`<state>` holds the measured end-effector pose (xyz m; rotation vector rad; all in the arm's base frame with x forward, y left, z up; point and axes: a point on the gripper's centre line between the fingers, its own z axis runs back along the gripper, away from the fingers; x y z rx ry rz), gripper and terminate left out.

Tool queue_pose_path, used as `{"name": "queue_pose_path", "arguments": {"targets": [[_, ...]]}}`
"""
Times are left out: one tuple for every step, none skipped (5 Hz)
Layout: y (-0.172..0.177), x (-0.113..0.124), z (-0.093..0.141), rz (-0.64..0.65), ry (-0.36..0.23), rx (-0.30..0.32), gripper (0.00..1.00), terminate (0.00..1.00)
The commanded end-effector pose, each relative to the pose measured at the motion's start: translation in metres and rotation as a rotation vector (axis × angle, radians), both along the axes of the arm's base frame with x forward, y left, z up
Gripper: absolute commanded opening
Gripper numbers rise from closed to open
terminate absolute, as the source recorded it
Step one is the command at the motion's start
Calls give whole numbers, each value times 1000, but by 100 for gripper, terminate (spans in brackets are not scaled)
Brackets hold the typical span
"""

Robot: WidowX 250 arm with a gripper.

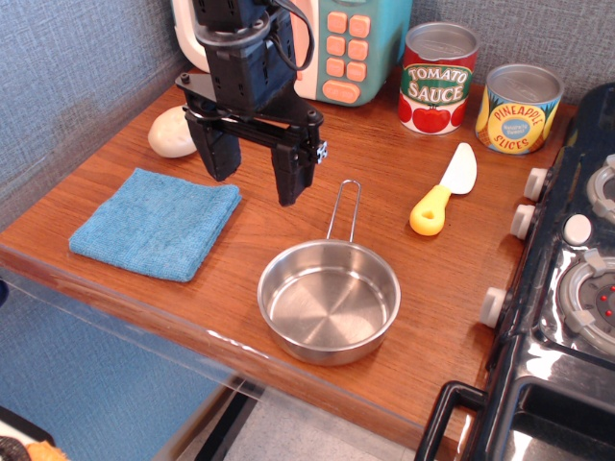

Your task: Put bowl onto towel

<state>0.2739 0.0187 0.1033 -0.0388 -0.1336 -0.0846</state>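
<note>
The bowl [329, 300] is a shallow shiny steel pan with a wire loop handle pointing away, sitting near the front edge of the wooden counter. The towel [156, 223] is a folded light-blue cloth lying flat at the left of the counter, apart from the bowl. My gripper [256, 178] is black, open and empty, with its fingers pointing down. It hangs above the counter between the towel and the bowl, just behind the towel's right corner and left of the bowl's handle.
A beige egg-shaped object [173, 133] lies behind the towel. A tomato sauce can [438, 79] and a pineapple can [519, 109] stand at the back right. A yellow-handled toy knife [444, 191] lies right of the bowl. A toy stove [567, 288] borders the right, a toy appliance [348, 48] the back.
</note>
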Motion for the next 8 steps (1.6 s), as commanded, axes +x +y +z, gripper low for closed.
{"name": "queue_pose_path", "arguments": {"targets": [[0, 0, 0, 0, 0, 0, 100, 0], [-7, -8, -12, 8, -2, -11, 100, 0], [-14, -14, -25, 16, 15, 21, 100, 0], [-14, -15, -49, 39, 70, 126, 100, 0], [-12, -14, -62, 83, 131, 204, 100, 0], [-5, -16, -71, 114, 153, 210, 100, 0], [-4, -16, -76, 121, 154, 183, 100, 0], [-1, -17, -79, 140, 162, 164, 100, 0]]}}
